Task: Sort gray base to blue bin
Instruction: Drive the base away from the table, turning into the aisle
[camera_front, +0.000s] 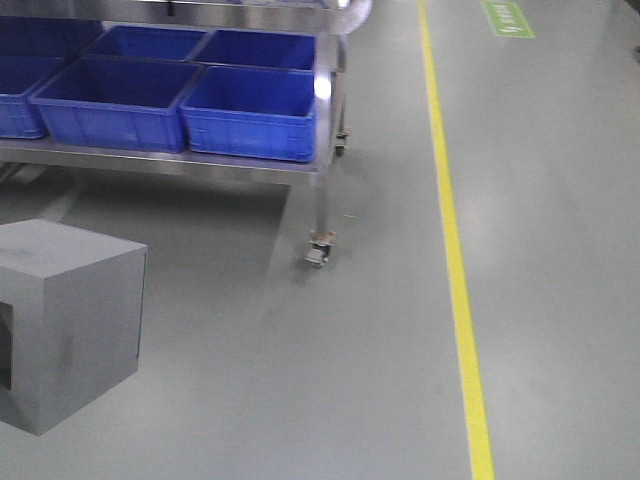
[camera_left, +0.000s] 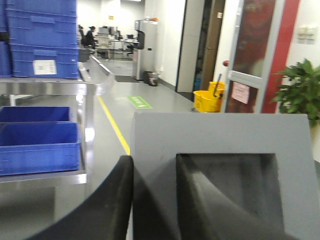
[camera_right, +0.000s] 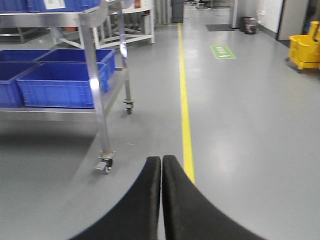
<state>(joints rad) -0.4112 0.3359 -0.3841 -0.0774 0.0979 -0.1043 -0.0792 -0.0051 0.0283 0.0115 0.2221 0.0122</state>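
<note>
Front view: in the lower left corner sits the gray base (camera_front: 65, 320), close to the camera, its recessed face turned left and cut off by the frame edge. Above it, a steel cart (camera_front: 320, 190) carries rows of blue crates on its shelf. The blue bin (camera_front: 250, 115) nearest the cart's leg is well apart from the base. Right of the cart, a yellow line (camera_front: 455, 260) runs along the grey floor (camera_front: 560, 250).

Left wrist view: the left tool (camera_left: 155, 162) is clamped on one wall of the base, one black finger (camera_left: 112, 200) outside, the other inside the square recess.

Right wrist view: the right tool (camera_right: 161, 160) is fully closed, fingers touching, holding nothing.
</note>
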